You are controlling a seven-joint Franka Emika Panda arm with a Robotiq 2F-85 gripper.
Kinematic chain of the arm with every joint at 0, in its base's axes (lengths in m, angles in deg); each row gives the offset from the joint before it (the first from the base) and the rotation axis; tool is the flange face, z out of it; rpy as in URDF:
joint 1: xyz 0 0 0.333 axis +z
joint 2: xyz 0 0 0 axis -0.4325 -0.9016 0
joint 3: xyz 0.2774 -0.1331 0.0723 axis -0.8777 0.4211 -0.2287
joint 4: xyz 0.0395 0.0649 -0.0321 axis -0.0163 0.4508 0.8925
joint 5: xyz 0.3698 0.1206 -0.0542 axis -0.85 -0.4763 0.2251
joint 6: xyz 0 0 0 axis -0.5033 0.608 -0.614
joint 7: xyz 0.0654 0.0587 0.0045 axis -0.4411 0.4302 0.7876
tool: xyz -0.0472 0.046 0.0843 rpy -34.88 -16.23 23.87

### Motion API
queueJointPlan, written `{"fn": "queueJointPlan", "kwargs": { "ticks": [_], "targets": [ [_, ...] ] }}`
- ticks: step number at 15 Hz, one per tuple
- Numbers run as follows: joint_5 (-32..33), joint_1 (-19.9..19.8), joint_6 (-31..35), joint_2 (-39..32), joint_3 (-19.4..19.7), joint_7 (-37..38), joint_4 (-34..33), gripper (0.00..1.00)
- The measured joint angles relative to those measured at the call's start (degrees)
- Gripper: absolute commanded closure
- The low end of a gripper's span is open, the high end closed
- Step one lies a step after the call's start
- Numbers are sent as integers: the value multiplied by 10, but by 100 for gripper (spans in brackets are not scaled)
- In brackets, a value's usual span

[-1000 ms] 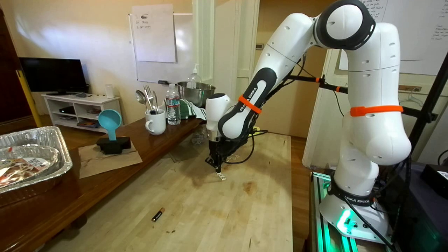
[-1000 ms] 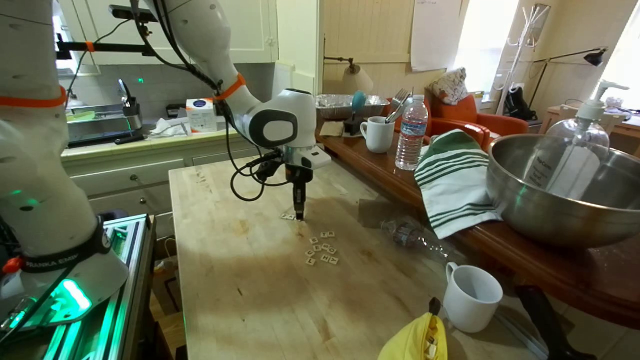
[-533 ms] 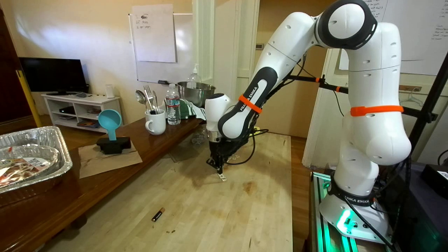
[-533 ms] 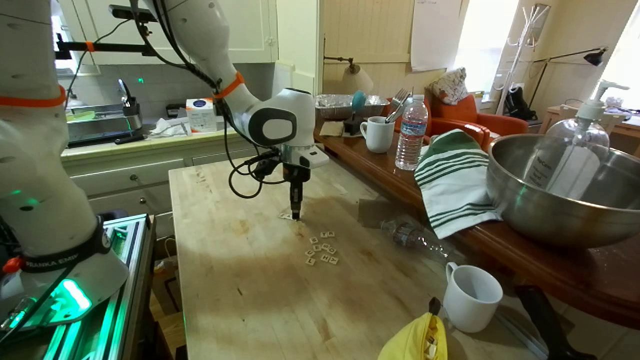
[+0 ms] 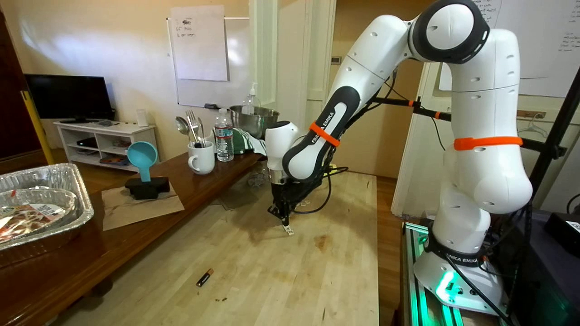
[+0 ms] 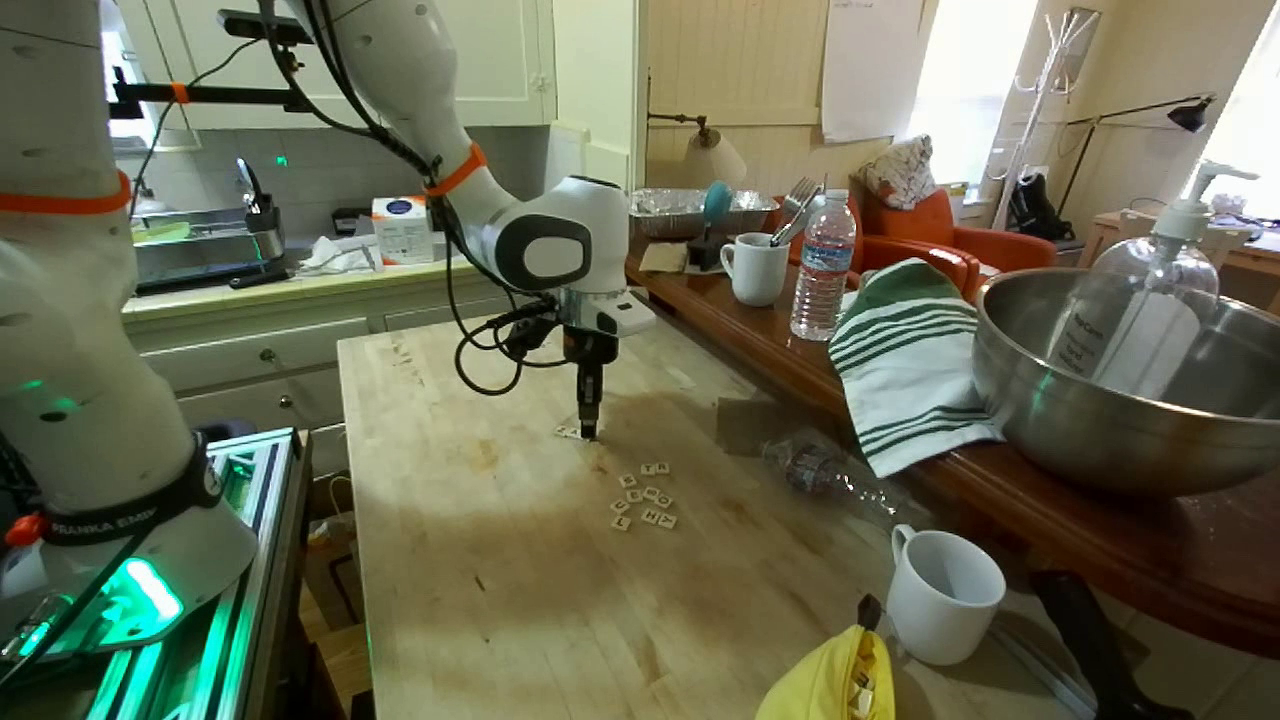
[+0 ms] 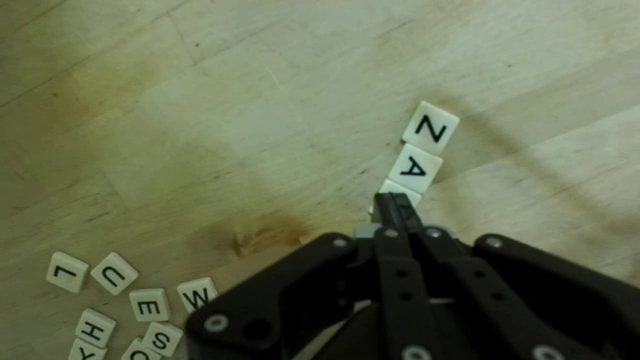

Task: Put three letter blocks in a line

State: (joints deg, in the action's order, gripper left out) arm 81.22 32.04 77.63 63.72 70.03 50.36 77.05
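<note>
Pale table [image 6: 520, 580] is spreading beneath the claw [image 7: 391, 197], which is standing pinched together and gripping nothing. Right at it, partly hidden, a third block [image 7: 395, 188] is butting against block A [image 7: 415, 169], with block Z [image 7: 430, 128] touching on beyond. Claw is probably serving as a pusher, closed to nudge rather than lift; whether it is touching cannot be told. Task looking almost finished. Loose blocks [image 7: 149, 305] are lying well off to one side of the claw, likely spares.
</note>
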Motion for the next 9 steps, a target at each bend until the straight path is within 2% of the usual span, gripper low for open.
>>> {"fn": "queueJointPlan", "kwargs": {
  "ticks": [9],
  "targets": [
    [0, 0, 7, 5, 0, 0, 8, 100]
  ]
}}
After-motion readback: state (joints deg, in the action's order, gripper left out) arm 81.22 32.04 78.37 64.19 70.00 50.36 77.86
